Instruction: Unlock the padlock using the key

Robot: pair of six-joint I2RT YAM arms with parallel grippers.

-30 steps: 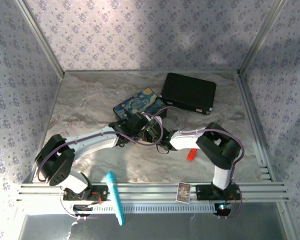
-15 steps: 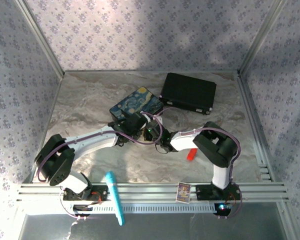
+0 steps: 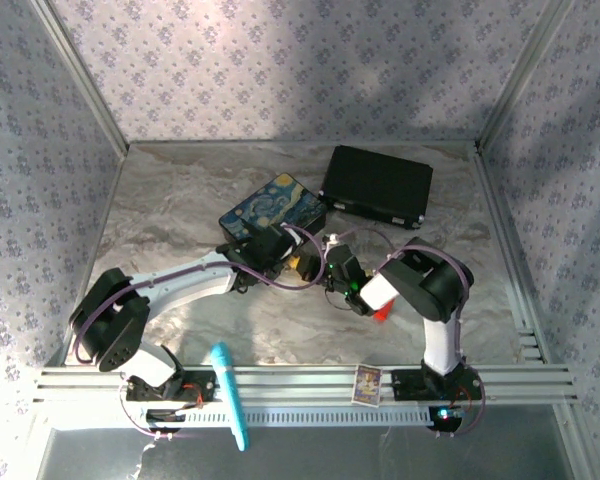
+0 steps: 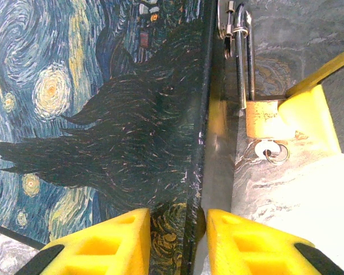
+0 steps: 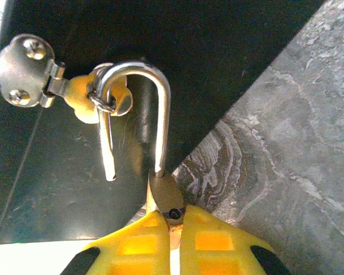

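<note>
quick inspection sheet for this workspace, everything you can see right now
surface: marble-pattern table, no spills seen
job's things: padlock hooked through a silver hasp, one shackle leg free; key at its base
clutter: black case, red block, teal pen, card
grippers: left gripper shut on the painted box edge; right gripper shut on the padlock
cables: purple cables along both arms, no snag seen
surroundings: floral walls, metal rail

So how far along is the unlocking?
Done, apparently: key sits in the padlock, and one shackle leg hangs free of the body. In hand: right gripper pinches the padlock; left gripper grips the painted box. Left: unhooking the shackle from the hasp.
</note>
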